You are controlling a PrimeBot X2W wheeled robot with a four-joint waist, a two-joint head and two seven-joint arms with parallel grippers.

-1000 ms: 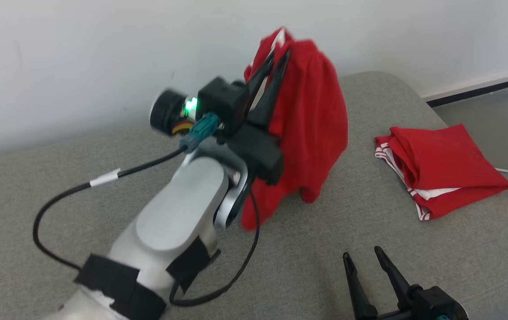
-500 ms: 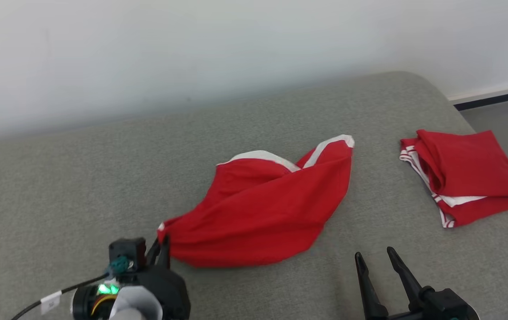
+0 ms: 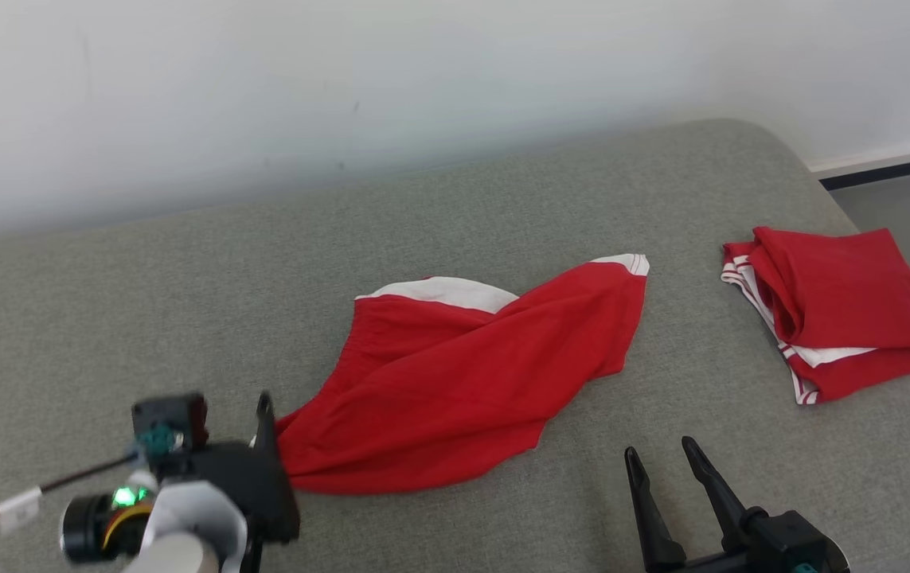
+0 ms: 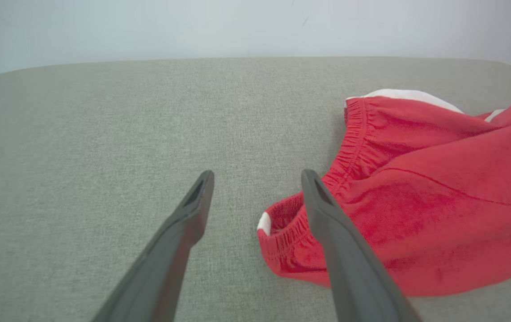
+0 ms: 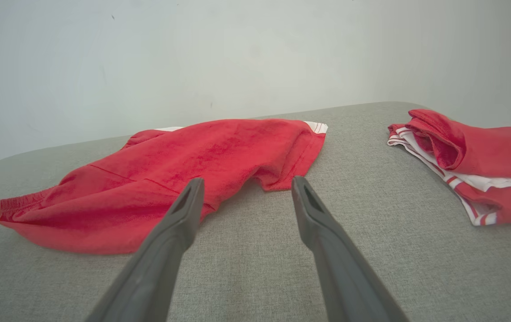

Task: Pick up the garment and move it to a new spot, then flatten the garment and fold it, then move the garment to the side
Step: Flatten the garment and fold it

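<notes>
The garment point(image 3: 455, 390) is a pair of red shorts with white trim, lying rumpled and partly spread on the grey cushion point(image 3: 184, 302). My left gripper point(image 3: 255, 410) sits at the garment's lower-left corner. In the left wrist view this gripper point(image 4: 257, 174) is open, and the garment's point(image 4: 416, 201) elastic waistband corner lies loose on the cushion beside its right finger point(image 4: 327, 214). Near the cushion's front right my right gripper point(image 3: 659, 448) stands open and empty, just short of the garment's near edge. The right wrist view shows its fingers point(image 5: 247, 180) apart before the garment point(image 5: 183, 165).
A second red garment point(image 3: 837, 318), folded, with white stripes, lies near the cushion's right end; it also shows as a folded pile point(image 5: 470, 152) in the right wrist view. A white wall runs behind the cushion. Floor point(image 3: 900, 199) lies beyond the right edge. A black cable point(image 3: 17, 501) trails from my left wrist.
My left gripper came down from high above the cushion to its lower left, laying the garment out, then opened and let go of the waistband. The right gripper has stayed open in place.
</notes>
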